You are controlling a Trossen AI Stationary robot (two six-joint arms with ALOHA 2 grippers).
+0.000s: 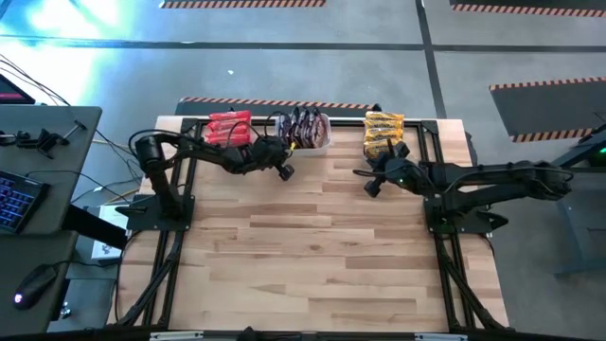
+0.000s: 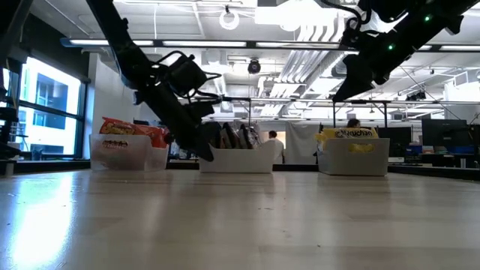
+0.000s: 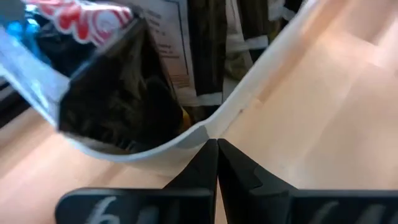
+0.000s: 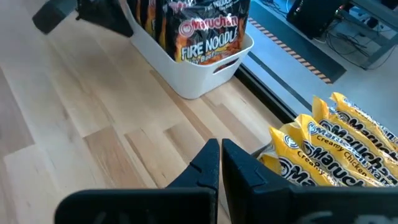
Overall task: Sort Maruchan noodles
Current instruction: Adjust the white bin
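Three pale tubs stand in a row at the table's far edge. The left tub holds red packets (image 1: pixel 229 128), the middle tub (image 1: pixel 322 144) dark Maruchan packets (image 3: pixel 118 93), the right tub yellow packets (image 1: pixel 383 134). My left gripper (image 3: pixel 217 146) is shut with nothing between its fingers. It slants down at the middle tub's near left corner (image 2: pixel 214 157). My right gripper (image 4: pixel 220 148) is also shut and empty. It hangs above the table just on the near side of the yellow packets (image 4: pixel 336 149). My left gripper's shut fingertips (image 3: pixel 208 155) stand right at the rounded corner of the middle tub's wall (image 3: pixel 205 130), slanting down from the table's near left. Whether they touch the wall I cannot tell.
Bare wooden tabletop (image 1: pixel 312 246) stretches from the tubs to the near edge. Black frame rails (image 1: pixel 170 256) run along the table's left and right sides. A desk with a keyboard (image 1: pixel 19 204) stands left of the table. A person (image 2: pixel 274 142) shows far behind the tubs.
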